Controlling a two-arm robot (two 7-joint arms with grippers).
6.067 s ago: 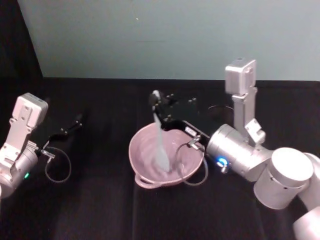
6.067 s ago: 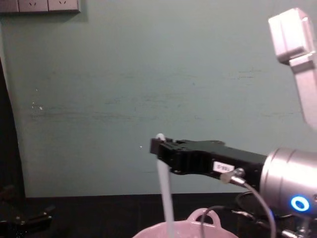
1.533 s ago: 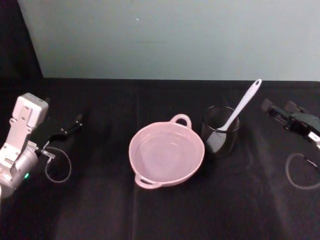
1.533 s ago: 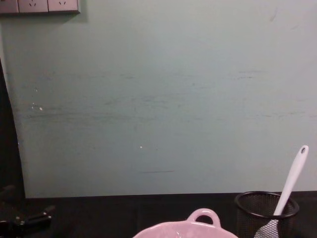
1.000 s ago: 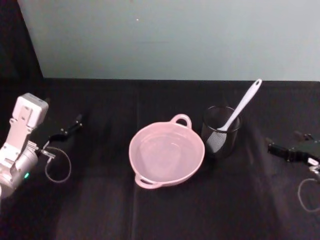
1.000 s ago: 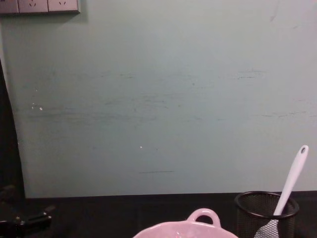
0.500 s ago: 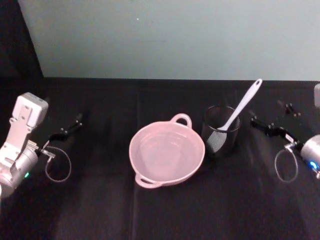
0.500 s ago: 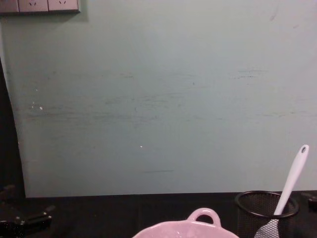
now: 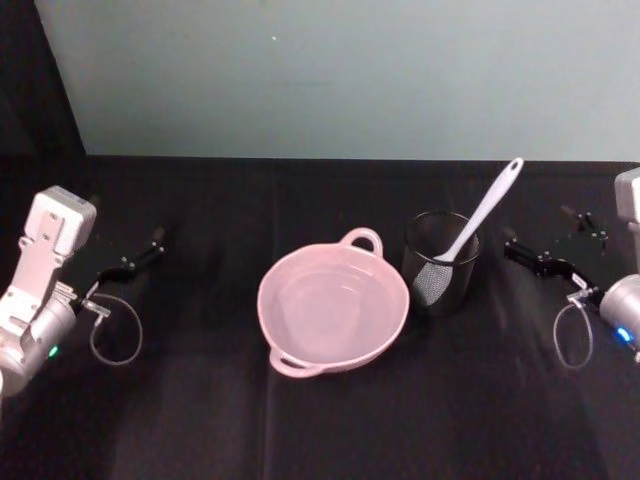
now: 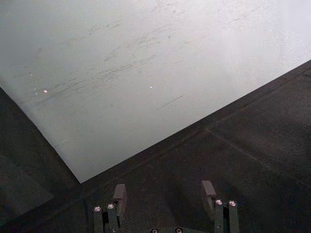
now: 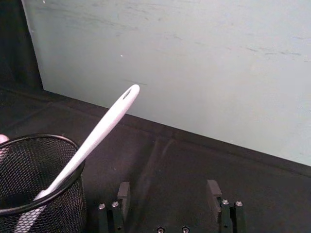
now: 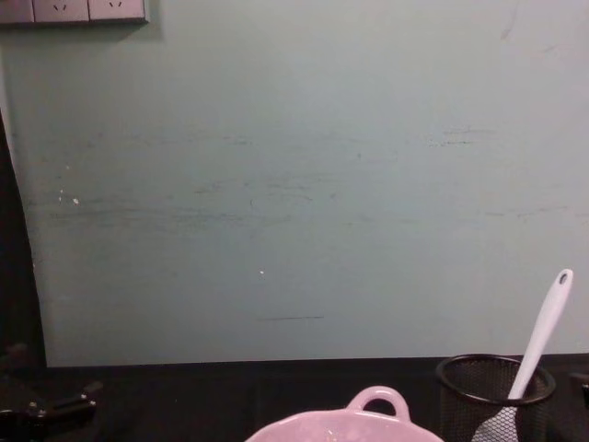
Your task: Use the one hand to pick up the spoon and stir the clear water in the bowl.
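- White spoon leans tilted in black mesh cup, scoop down.
- Pink bowl sits just left of cup on counter.
- Right gripper: right of cup, fingers apart, holding nothing.
- Left gripper: parked far left, fingers apart.

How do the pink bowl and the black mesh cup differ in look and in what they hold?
The bowl is pale pink, solid, wide and shallow, while the mesh cup is black, see-through wire, narrow and tall. The bowl has loop handles on its rim; the cup has none. The cup holds the white spoon, leaning; the bowl holds no utensil. Both stand upright on the black table.
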